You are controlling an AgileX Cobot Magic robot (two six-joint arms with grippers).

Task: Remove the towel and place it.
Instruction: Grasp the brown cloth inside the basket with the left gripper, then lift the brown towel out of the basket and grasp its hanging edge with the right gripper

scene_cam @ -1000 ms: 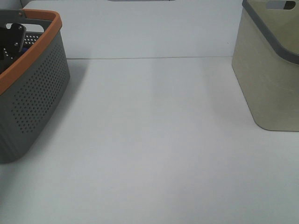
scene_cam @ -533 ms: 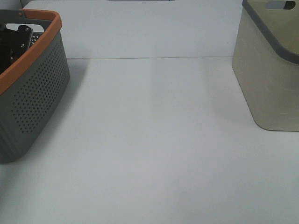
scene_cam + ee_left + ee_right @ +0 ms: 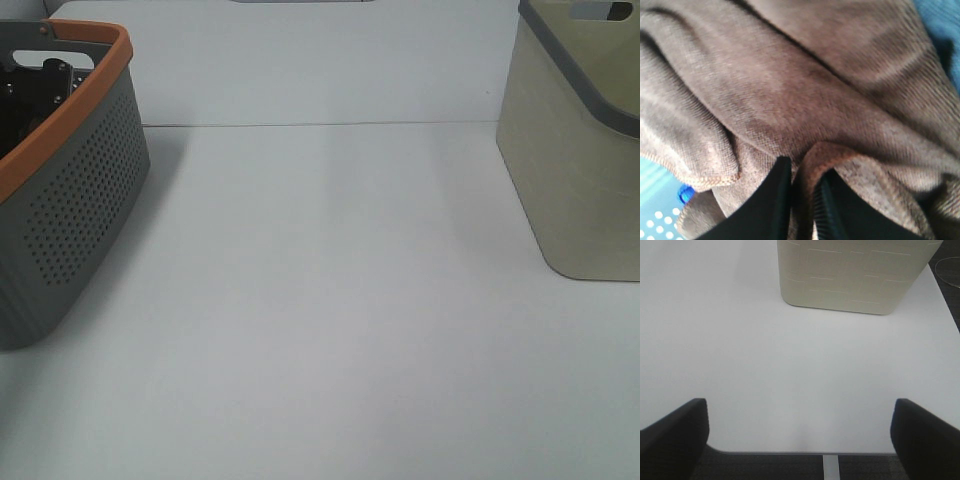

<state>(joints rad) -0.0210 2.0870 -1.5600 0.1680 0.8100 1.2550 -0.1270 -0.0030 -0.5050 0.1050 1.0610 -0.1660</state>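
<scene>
High camera, my left arm: I am reaching down inside the grey basket (image 3: 85, 190) with the orange rim, in the upper left of the frame. Only a dark bit of my left gripper (image 3: 48, 80) is showing over the rim.
High camera, table: The white table (image 3: 330, 300) is filling the middle of the frame, and a beige bin (image 3: 580, 170) is standing at the right edge.
High camera, towel: I am not seeing the towel here. The basket wall is hiding it.
Left wrist camera, towel: The brown towel (image 3: 805, 95) is filling almost the whole frame, all bunched and wrinkly. A bit of blue cloth (image 3: 942, 30) is peeking out at the upper right.
Left wrist camera, my grip: My two black fingers (image 3: 770, 200) are sitting close together at the bottom middle, pinching a fold of the towel between them.
Right wrist camera: My right gripper (image 3: 800, 440) is hanging wide apart over the table edge, holding nothing. The beige bin is at the top of the frame.
Step now: I think I am grabbing the towel.
Next move: I think I need to lift straight up, keeping my pinch tight, so the towel is clearing the rim.
</scene>
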